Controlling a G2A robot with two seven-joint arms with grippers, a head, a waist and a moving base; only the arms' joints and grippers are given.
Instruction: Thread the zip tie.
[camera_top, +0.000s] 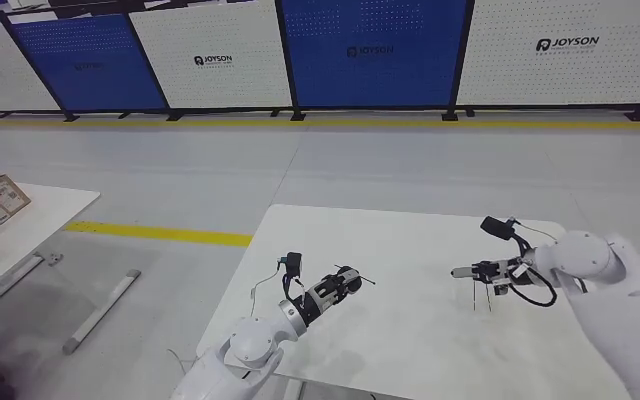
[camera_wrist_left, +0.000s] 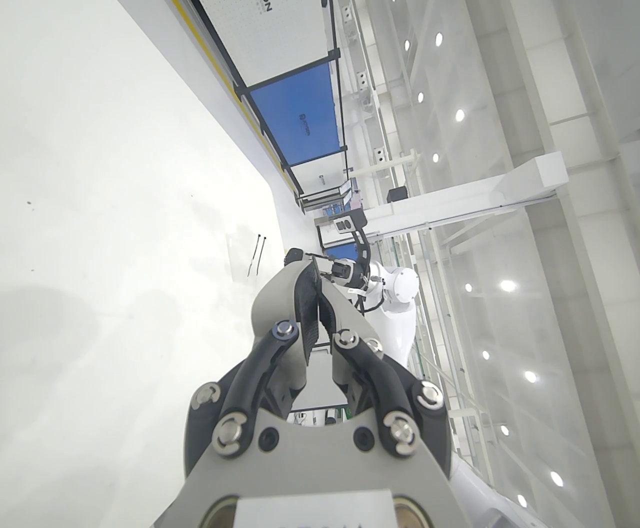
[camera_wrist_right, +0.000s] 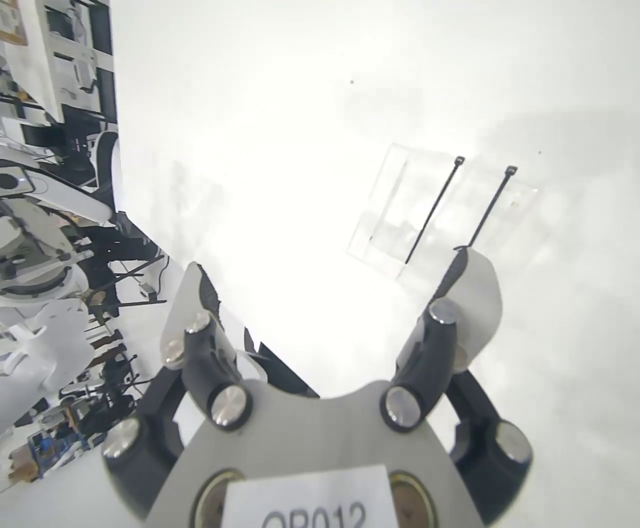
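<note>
Left gripper (camera_wrist_left: 310, 272): pressed together, a tie (camera_top: 363, 279) pinched at its tip.
Right gripper (camera_wrist_right: 332, 262): held spread.
Loose ties (camera_wrist_right: 434, 210): laid just past one right fingertip.

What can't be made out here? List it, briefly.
- Left gripper: whatever its shut fingers pinch hides between the pads, left wrist view.
- One zip tie: tail tip behind the right gripper's finger, right wrist view.
- Clear sheet: edges too faint, top view.

wall panels (camera_top: 370, 60): logo print each | right claw (camera_wrist_right: 330, 262) base: white sticker (camera_wrist_right: 310, 495), print cropped
</note>
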